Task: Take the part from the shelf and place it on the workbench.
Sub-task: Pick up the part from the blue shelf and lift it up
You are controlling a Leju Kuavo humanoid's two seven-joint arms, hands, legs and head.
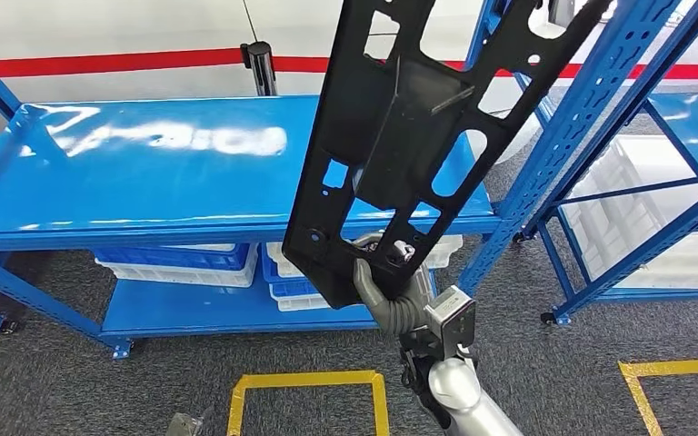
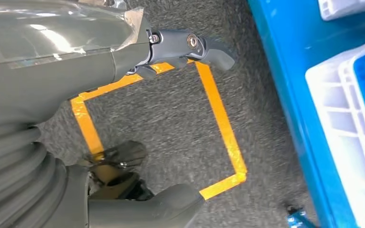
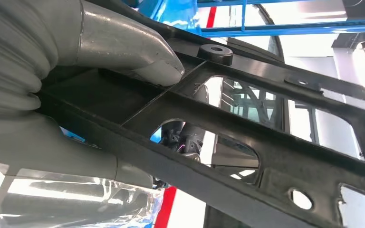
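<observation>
Black part (image 1: pixel 400 136) gripped by right hand (image 1: pixel 386 286); left hand (image 2: pixel 138 52) fingers apart, empty.

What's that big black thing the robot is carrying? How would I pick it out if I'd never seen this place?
Find the wide blue workbench with crates stacked beneath it. In front of its right end, the robot's right hand grips the lower end of a long black part, held up on a slant. Unlike the solid blue racks around it, it is a flat black panel full of cut-out openings.

floor: dark grey carpet (image 1: pixel 73 381) (yellow tape squares (image 1: pixel 307 381)) | background: white, red barrier belt
</observation>
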